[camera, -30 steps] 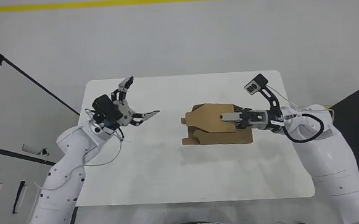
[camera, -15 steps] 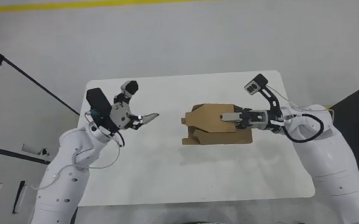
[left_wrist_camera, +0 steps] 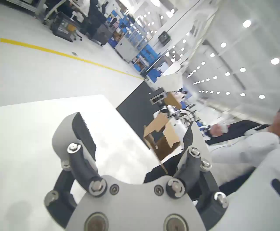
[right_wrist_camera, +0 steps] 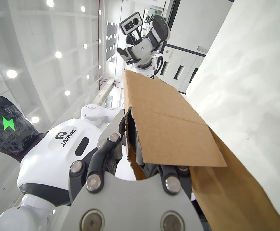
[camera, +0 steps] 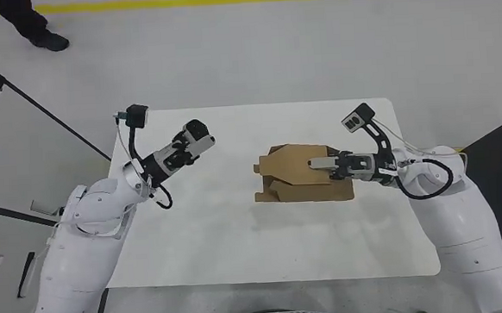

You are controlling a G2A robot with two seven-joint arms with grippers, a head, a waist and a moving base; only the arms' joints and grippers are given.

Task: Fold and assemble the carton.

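A brown carton point(camera: 297, 175), partly folded with loose flaps, is held up above the white table point(camera: 239, 244) right of centre. My right gripper point(camera: 319, 163) is over the carton's right side, shut on a cardboard panel. In the right wrist view that panel point(right_wrist_camera: 170, 122) sits between the jaws of the right gripper point(right_wrist_camera: 129, 142), one finger hidden behind it. My left gripper point(camera: 201, 139) hovers over the table's left part, well apart from the carton. In the left wrist view the left gripper point(left_wrist_camera: 135, 131) is open and holds nothing, with the carton point(left_wrist_camera: 160, 136) beyond its fingers.
A black-framed cabinet point(camera: 7, 128) stands just off the table's left edge. A dark floor mat point(camera: 501, 154) lies off the right edge. Bare table surface spans the gap between the left gripper and the carton, and the near side.
My left wrist has rotated. The right gripper and the carton have not moved.
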